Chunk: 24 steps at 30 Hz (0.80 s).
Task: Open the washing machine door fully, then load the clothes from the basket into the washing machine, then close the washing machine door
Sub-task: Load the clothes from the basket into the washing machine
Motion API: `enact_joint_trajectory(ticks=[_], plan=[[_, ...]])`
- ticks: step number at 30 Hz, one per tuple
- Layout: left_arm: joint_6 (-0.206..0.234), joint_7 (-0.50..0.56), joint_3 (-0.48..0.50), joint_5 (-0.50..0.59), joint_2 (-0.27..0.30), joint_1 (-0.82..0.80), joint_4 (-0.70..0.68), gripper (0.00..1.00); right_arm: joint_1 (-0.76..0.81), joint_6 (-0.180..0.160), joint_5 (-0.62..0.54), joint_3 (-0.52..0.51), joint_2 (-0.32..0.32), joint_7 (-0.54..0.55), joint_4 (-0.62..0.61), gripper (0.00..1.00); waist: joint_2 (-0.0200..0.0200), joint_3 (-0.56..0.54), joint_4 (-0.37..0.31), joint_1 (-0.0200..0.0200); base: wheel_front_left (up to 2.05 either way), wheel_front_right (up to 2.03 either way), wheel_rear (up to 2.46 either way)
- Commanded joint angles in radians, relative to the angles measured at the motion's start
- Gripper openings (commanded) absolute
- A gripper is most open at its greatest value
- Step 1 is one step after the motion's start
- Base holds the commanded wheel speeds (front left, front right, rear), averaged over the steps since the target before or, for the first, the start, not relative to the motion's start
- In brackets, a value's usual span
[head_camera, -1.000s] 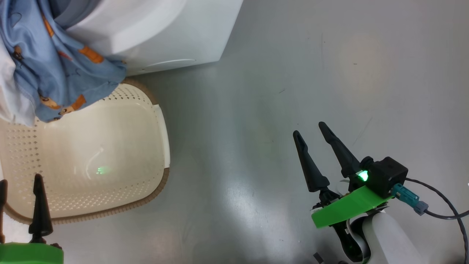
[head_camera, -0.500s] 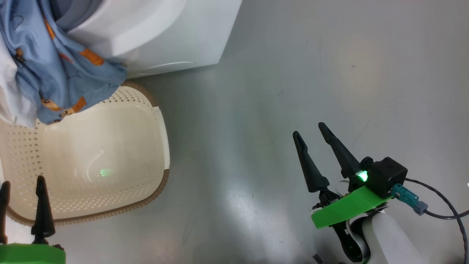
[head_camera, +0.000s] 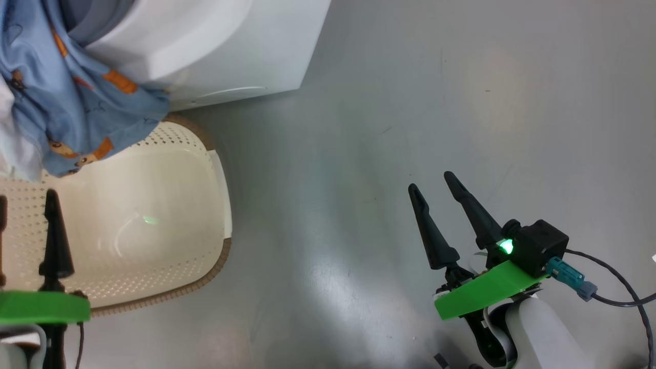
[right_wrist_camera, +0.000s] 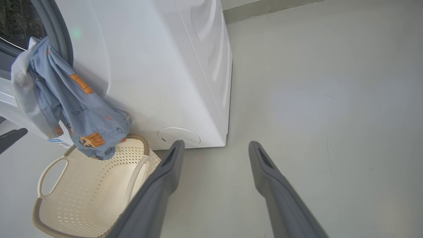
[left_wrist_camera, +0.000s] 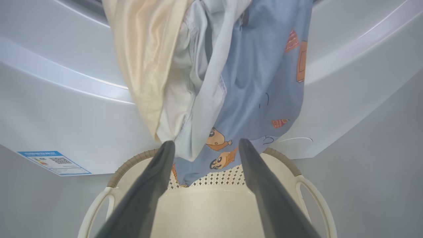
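Note:
Light-blue clothes [head_camera: 77,102] with orange prints and white lining hang from the washing machine [head_camera: 230,46] opening, down its white front. Their lower end dangles over the back of the cream basket [head_camera: 154,302], whose inside is bare. My left gripper [head_camera: 25,197] is open above the basket. In the left wrist view its fingertips sit level with the lower end of the hanging clothes [left_wrist_camera: 251,82], apart from them, left gripper [left_wrist_camera: 205,142]. My right gripper [head_camera: 432,181] is open over the floor to the right, holding nothing, right gripper [right_wrist_camera: 216,142]. The door is out of view.
Grey rubber ring [right_wrist_camera: 57,33] edges the opening above the clothes [right_wrist_camera: 76,109]. A blue sticker [left_wrist_camera: 54,162] sits low on the machine front [left_wrist_camera: 49,115]. The basket [right_wrist_camera: 86,198] stands against the machine [right_wrist_camera: 165,66]. Grey floor [head_camera: 410,102] spreads to the right. A cable [head_camera: 615,287] trails from my right wrist.
My left gripper has moved forward over the basket toward the hanging clothes. The head view has shifted slightly. The right gripper has stayed put.

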Motion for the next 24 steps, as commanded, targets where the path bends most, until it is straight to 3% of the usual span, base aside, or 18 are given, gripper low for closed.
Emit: enact_joint_trajectory(ticks=[1,10,24], plan=[[-0.004,-0.005,0.027,0.014,0.038,-0.014,-0.006,1.0,0.023,0.002,0.005,0.027,0.002,-0.005,-0.021,1.0,0.0,0.001,-0.004,0.0,0.0,0.0,0.0],[-0.007,-0.005,-0.017,0.027,0.086,-0.12,0.057,1.0,0.021,0.002,0.02,0.044,0.002,-0.005,-0.026,1.0,0.0,0.014,-0.028,0.0,0.0,0.0,0.0],[-0.009,-0.005,-0.089,0.025,0.103,-0.273,0.175,1.0,0.022,0.002,0.036,0.056,0.002,-0.005,-0.038,1.0,0.0,0.054,-0.058,0.0,0.0,0.0,0.0]])
